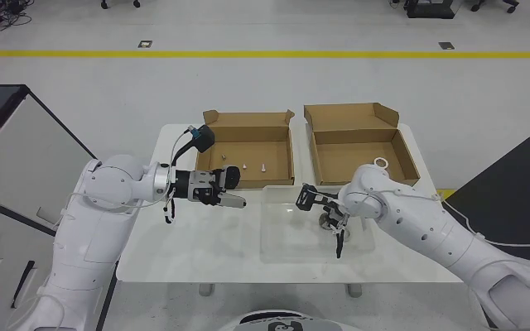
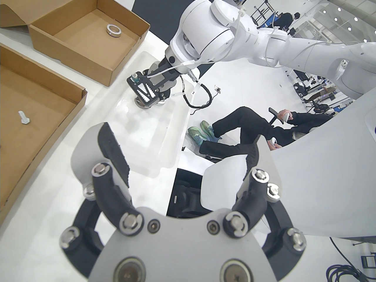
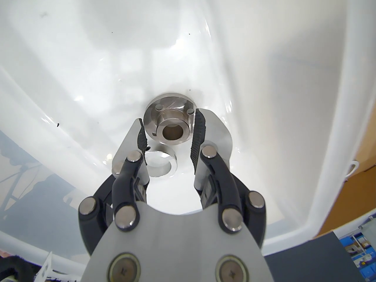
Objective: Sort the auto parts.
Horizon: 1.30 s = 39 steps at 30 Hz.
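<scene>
First, bench (image 1: pixel 157 248): white, carrying two boxes and a tray; the boxes hide its far edge.
Right arm (image 1: pixel 397 215): lies over the tray's right end and the right box's near corner, covering from above what sits beneath.
Left box (image 1: pixel 277 149): open cardboard, back left.
Right box (image 1: pixel 356 161): open cardboard, just beside the left box.
Tray (image 1: pixel 281 240): pale plastic in front of the boxes; its edges are hard to trace against the bench.
Left gripper (image 2: pixel 188 154): spread wide and holding nothing, above the bench between left box and tray.
Right gripper (image 3: pixel 170 121): down in the tray, drawn narrow, pads against the rim of the flanged hub (image 3: pixel 170 111).
Ring (image 3: pixel 160 164): silver, on the tray floor just beside the hub, one side hidden behind a finger.
Second ring (image 2: pixel 113 30): on the right box's floor.
Small parts (image 1: pixel 245 163): three in the left box, too small to identify from above; one is a bolt (image 2: pixel 23 118).
</scene>
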Tool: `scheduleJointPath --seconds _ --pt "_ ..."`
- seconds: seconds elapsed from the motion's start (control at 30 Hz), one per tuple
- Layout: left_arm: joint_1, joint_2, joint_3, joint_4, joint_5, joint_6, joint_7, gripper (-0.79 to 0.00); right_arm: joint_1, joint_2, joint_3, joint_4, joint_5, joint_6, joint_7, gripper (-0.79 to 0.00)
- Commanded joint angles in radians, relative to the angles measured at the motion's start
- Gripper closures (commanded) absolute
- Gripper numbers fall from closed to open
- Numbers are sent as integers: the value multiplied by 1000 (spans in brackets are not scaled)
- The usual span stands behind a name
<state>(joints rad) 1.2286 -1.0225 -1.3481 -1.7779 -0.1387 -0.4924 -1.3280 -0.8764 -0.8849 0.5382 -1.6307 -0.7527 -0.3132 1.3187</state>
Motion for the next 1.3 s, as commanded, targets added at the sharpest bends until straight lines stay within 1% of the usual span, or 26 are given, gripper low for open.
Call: scheduleJointPath --seconds 0.0,0.43,0.5,0.53,0.6,0.63,1.0,1.27 --pt "0 0 0 0 0 0 0 -785 0 -2 1 2 -1 0 2 -320" --pt "0 0 0 0 0 0 0 -785 -13 -7 14 7 -18 1 13 -308" --pt "0 0 0 0 0 0 0 -785 -12 -11 10 14 -23 3 18 -262" --pt "0 0 0 0 0 0 0 -785 -11 -13 8 16 -24 4 19 -225" --pt "0 0 0 0 0 0 0 -785 -9 -17 7 22 -25 9 22 -18" --pt "0 0 0 0 0 0 0 -785 -9 -18 6 23 -26 11 23 0" --pt "0 0 0 0 0 0 0 -785 -7 -22 25 -3 -33 14 50 0" --pt "0 0 0 0 0 0 0 -785 -22 5 99 -111 -5 5 104 0"
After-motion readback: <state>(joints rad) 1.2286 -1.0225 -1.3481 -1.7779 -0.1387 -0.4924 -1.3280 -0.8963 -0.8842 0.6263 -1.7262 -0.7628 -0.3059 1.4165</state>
